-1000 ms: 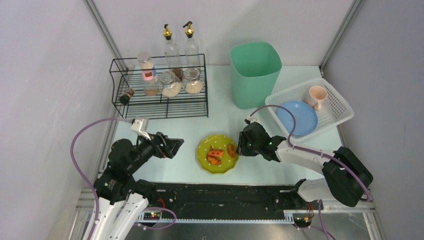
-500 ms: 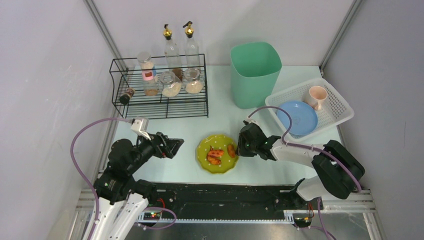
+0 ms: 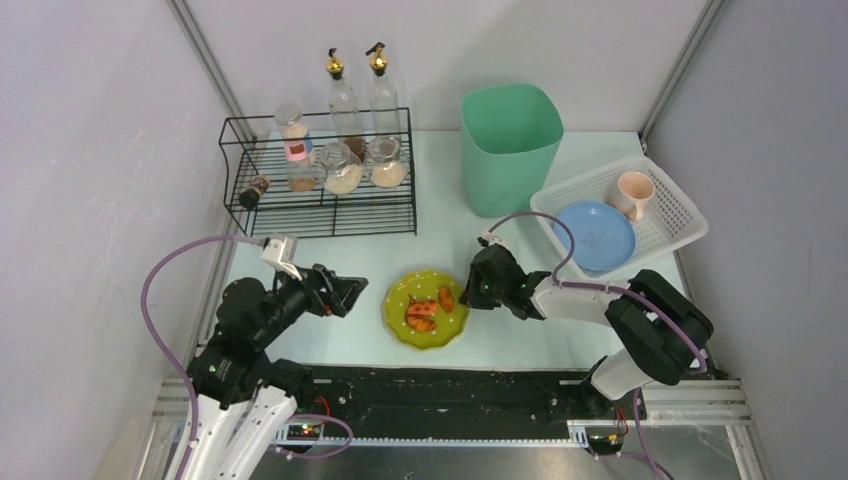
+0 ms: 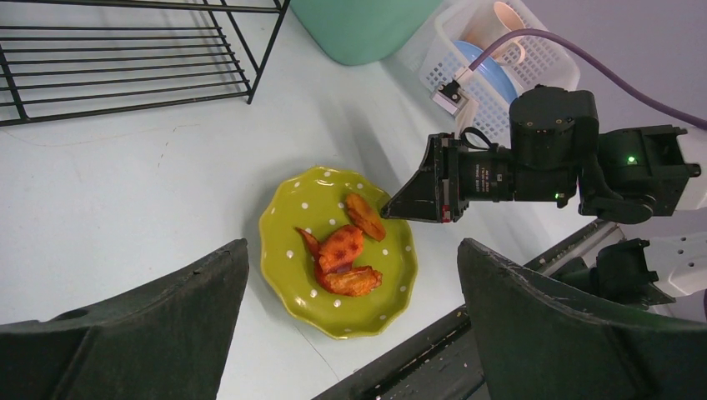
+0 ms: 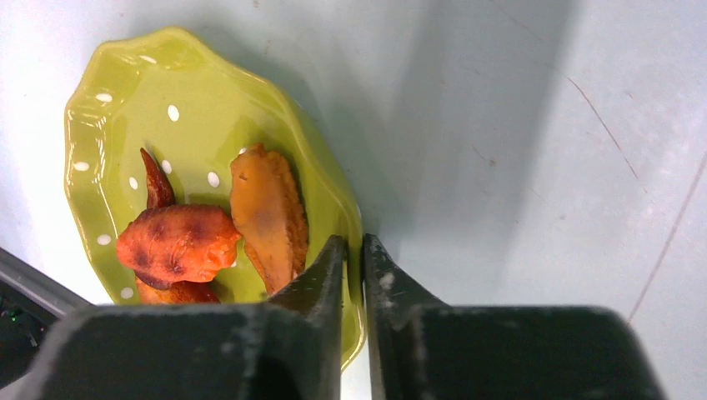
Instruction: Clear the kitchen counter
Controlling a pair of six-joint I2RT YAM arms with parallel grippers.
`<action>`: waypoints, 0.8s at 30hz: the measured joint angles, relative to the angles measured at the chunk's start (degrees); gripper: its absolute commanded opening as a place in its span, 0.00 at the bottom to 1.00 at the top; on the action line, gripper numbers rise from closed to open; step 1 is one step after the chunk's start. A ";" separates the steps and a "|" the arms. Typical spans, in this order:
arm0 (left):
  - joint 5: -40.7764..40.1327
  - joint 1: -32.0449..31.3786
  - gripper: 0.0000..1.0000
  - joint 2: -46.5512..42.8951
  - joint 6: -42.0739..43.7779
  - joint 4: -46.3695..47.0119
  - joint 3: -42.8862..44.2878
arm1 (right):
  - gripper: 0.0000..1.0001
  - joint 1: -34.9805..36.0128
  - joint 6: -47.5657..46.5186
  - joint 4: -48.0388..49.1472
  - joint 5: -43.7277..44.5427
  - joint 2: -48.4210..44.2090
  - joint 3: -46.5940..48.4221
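Left gripper (image 3: 347, 296) hovers, fingers spread, holding nothing. Right gripper (image 5: 352, 250) fingers (image 5: 321, 283) pinch the right rim of the green dotted plate (image 5: 208, 108) carrying orange food scraps (image 5: 179, 242), mid-front on the mint surface (image 3: 500, 340). Step: grasping plate. Next, likely: lift level, tip scraps into the green bin (image 3: 510, 145) behind.

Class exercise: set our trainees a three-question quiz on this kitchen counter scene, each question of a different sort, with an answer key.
1. True or false: the left gripper grips the green plate.
2. What does the right gripper pinch? A) a piece of fried food B) the green plate's rim C) nothing
3. Where does the pink cup stand?
Key: 1. False: its jaws are open, off the plate. 2. B. 3. In the white basket, beside the blue plate.
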 measured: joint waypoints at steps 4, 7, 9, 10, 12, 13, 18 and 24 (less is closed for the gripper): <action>0.00 0.00 0.98 0.00 0.00 0.00 0.00 | 0.00 0.15 0.39 1.51 -0.42 0.66 0.17; 0.02 0.00 0.98 0.00 0.00 0.00 0.00 | 0.00 0.26 0.42 1.51 -0.35 0.66 0.17; 0.02 0.00 0.98 0.00 0.00 0.00 0.00 | 0.00 0.28 0.42 1.51 -0.33 0.61 0.17; 0.00 0.00 0.98 0.00 0.00 0.00 0.00 | 0.00 0.28 0.39 1.51 -0.33 0.57 0.17; 0.00 0.00 0.98 0.00 0.00 0.00 0.00 | 0.00 0.31 0.42 1.40 -0.33 0.37 0.17; 0.00 0.00 0.98 0.00 0.00 0.02 0.00 | 0.00 0.35 0.46 1.20 -0.37 0.24 0.15; 0.00 0.00 0.98 0.00 0.00 0.00 0.00 | 0.00 0.44 0.46 -2.56 -0.90 -3.19 -0.94; 0.00 0.00 0.98 -0.02 0.00 0.02 0.00 | 0.00 -1.38 -0.15 -9.01 -2.49 -11.10 -1.95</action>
